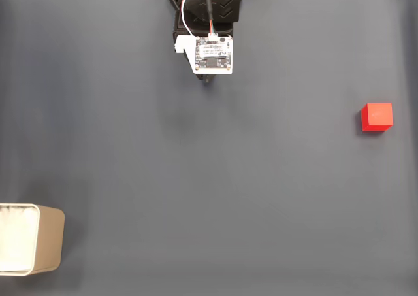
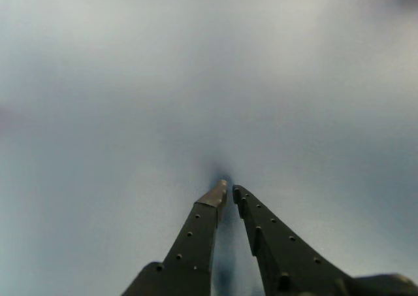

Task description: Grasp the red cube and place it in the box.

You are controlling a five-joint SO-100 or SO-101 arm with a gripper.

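- Red cube sits alone on the dark grey table, far to the right in the fixed view, about level with the upper-middle of the picture, with its faces squared to the picture's edges.
- The box, beige with rounded corners and a white inside, stands at the lower left corner of the fixed view, cut off by the left edge; it is well apart from the cube, almost the whole table's width away.
- The arm enters at the top centre of the fixed view, with white and red wires running down to a white circuit board on its wrist.
- The gripper comes up from the bottom edge of the wrist view as two dark, hole-dotted fingers converging toward their tips.
- Its jaws stand nearly closed, with a slim gap between the tips and nothing held.
- The tips hang close over bare, blurred grey table, a small dark shadow just beyond them.
- The gripper is far from both the cube and the box.
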